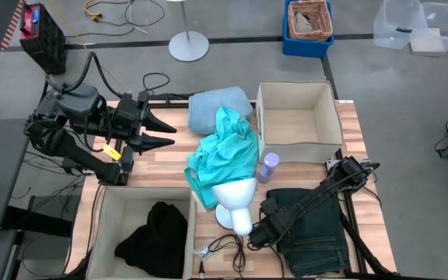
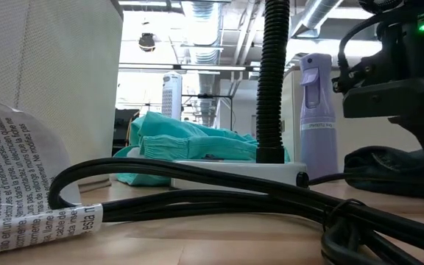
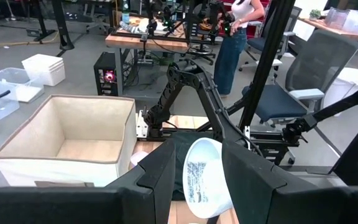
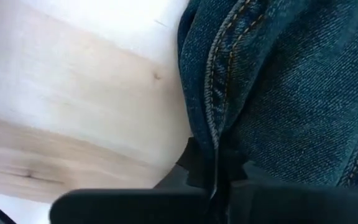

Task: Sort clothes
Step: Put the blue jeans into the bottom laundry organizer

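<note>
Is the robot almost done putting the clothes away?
Not yet. The black garment already lies in the near bin. The right gripper is down at the edge of the jeans, pinching the denim. The teal shirt is heaped beside the white lamp, and the pale blue garment lies on the table. The left gripper waits open.

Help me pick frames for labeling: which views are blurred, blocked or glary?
Low view: a black cable up close fills the foreground, with bright ceiling lights behind. Right wrist view: the jeans fill the frame, and the tabletop is soft and washed out. High view: evenly lit, all clear.
</note>
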